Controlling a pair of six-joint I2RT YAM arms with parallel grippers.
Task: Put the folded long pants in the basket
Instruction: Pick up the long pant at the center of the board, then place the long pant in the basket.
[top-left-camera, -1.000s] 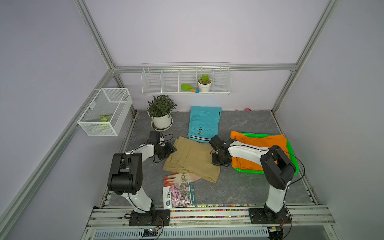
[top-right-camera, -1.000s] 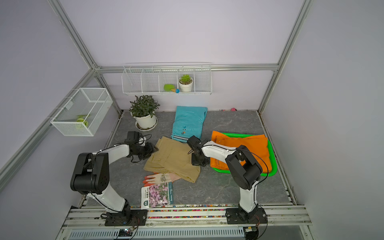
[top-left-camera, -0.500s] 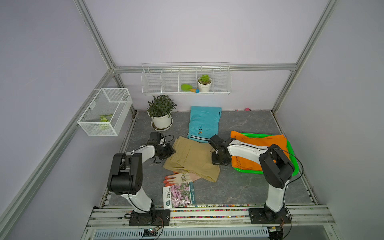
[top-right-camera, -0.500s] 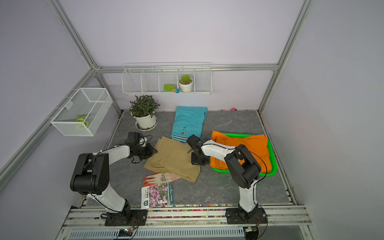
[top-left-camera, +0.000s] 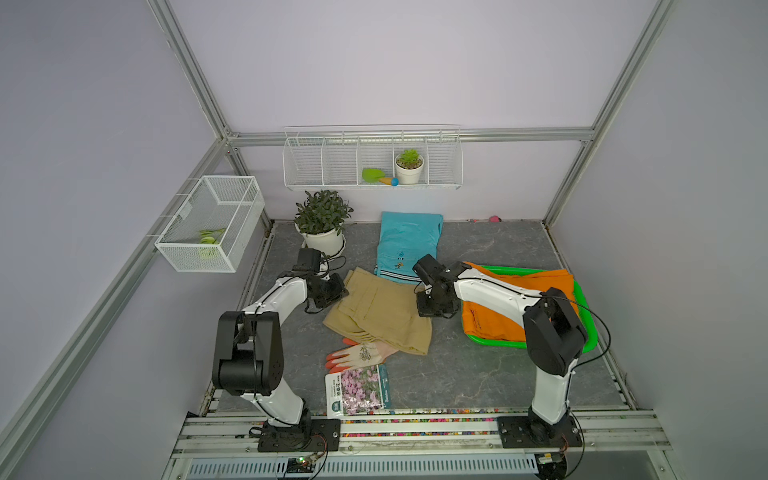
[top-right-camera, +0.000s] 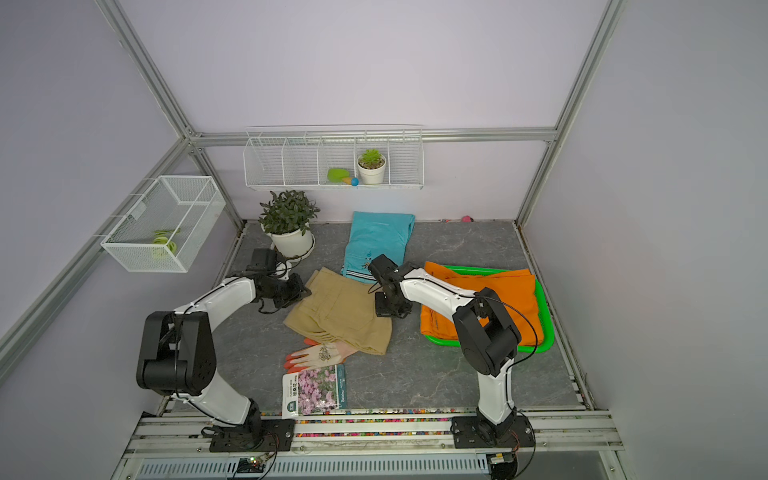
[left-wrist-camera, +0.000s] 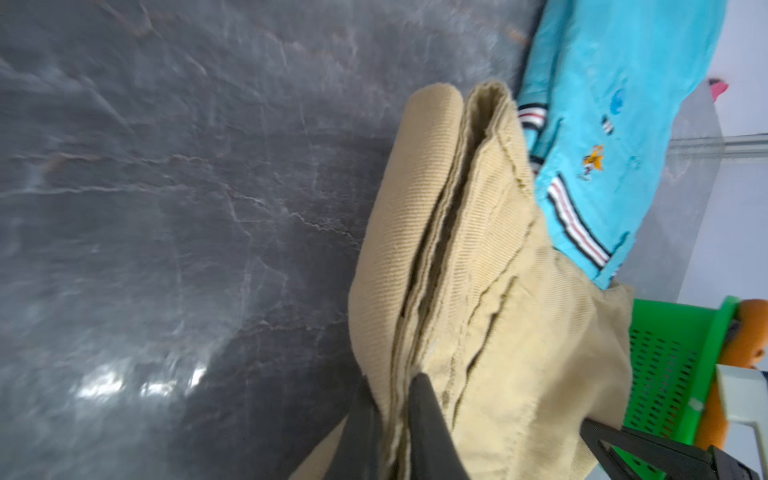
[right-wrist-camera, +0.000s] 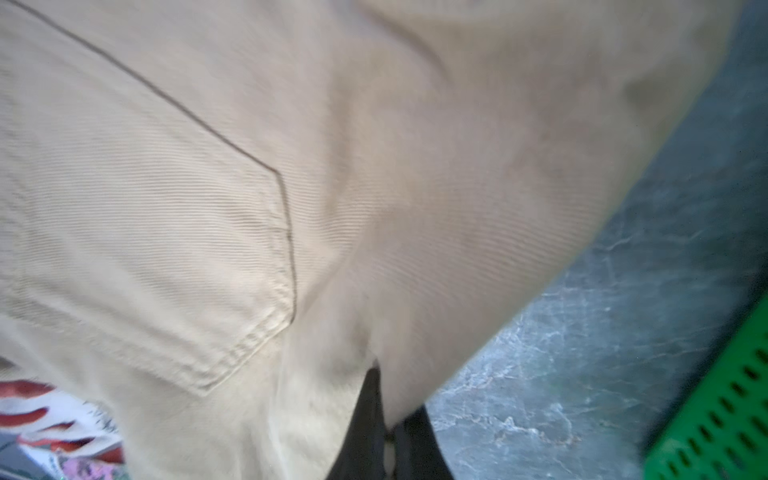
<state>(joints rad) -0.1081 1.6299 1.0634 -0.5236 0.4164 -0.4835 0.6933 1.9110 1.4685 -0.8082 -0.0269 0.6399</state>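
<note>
The khaki folded long pants (top-left-camera: 378, 311) (top-right-camera: 340, 316) are being lifted just above mid-floor. My left gripper (top-left-camera: 343, 291) (left-wrist-camera: 395, 386) is shut on the stacked layers of their left edge. My right gripper (top-left-camera: 420, 309) (right-wrist-camera: 390, 407) is shut on a fold of their right edge, close to the green basket (top-left-camera: 490, 341) (top-right-camera: 440, 340). Orange pants (top-left-camera: 511, 299) lie in that basket and hang over its rim. Turquoise pants (top-left-camera: 409, 245) (left-wrist-camera: 623, 124) with a striped waistband lie flat behind the khaki pair, touching its far corner.
An orange-fingered glove (top-left-camera: 361, 353) and a flower seed packet (top-left-camera: 359, 390) lie in front of the khaki pants. A potted plant (top-left-camera: 322, 224) stands at the back left. A white wire basket (top-left-camera: 212, 224) and a wire shelf (top-left-camera: 372, 160) hang on the walls.
My left gripper has closed on the khaki pants' left edge. The right gripper has stayed shut on the right edge, and both arms have risen a little, lifting the pants.
</note>
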